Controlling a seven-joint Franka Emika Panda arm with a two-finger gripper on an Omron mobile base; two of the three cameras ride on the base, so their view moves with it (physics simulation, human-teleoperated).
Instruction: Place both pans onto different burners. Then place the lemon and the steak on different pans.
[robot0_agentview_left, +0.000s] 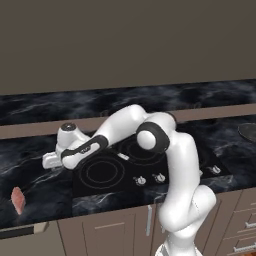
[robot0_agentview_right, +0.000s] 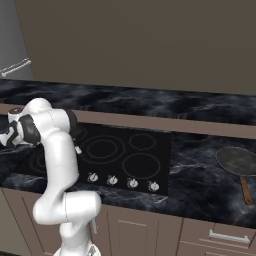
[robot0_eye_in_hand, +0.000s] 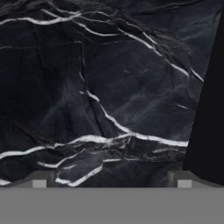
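Grey pan (robot0_agentview_right: 237, 160) near counter's (robot0_agentview_right: 200, 175) right end, brown handle (robot0_agentview_right: 246, 190) pointing toward front edge; gripper (robot0_eye_in_hand: 111, 181) spread wide over marble.

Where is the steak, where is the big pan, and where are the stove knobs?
steak (robot0_agentview_left: 18, 200), left base view, middle of the pink slab.
wide pan (robot0_agentview_right: 237, 160), right base view, its round dish.
knobs (robot0_agentview_right: 112, 180), right base view, one silver knob.
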